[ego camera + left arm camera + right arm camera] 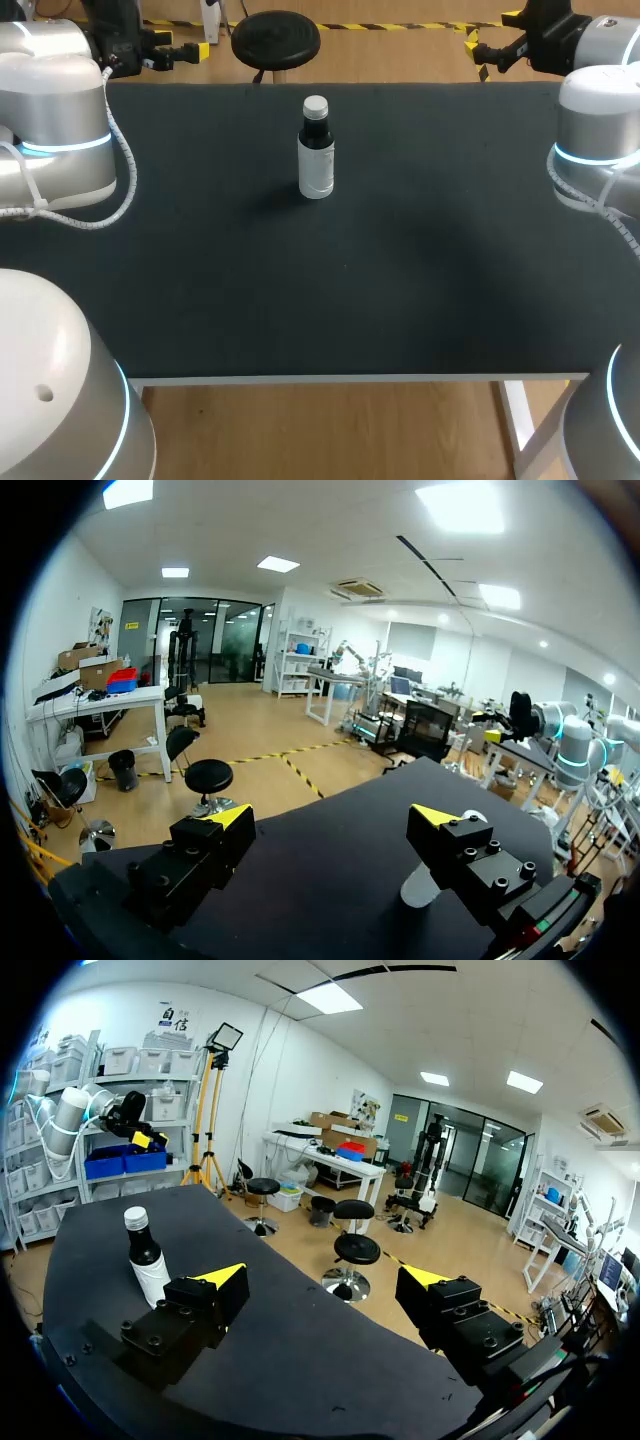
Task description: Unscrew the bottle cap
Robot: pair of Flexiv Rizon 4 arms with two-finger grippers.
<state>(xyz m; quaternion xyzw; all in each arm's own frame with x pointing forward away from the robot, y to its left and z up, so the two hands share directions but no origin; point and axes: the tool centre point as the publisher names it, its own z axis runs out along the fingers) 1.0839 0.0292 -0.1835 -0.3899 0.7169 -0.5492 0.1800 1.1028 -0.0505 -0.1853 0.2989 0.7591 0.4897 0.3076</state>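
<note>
Small dark bottle w/ white label (316, 160) stands upright on the black table (400, 290), far-middle, its round white cap (315, 104) on.
You've got both arms up at the far corners, well apart from the bottle. Left gripper (330, 818): yellow-tipped fingers spread wide, nothing btwn them. Right gripper (322, 1278): same, spread and empty; the bottle shows ahead of it, past one finger.
</note>
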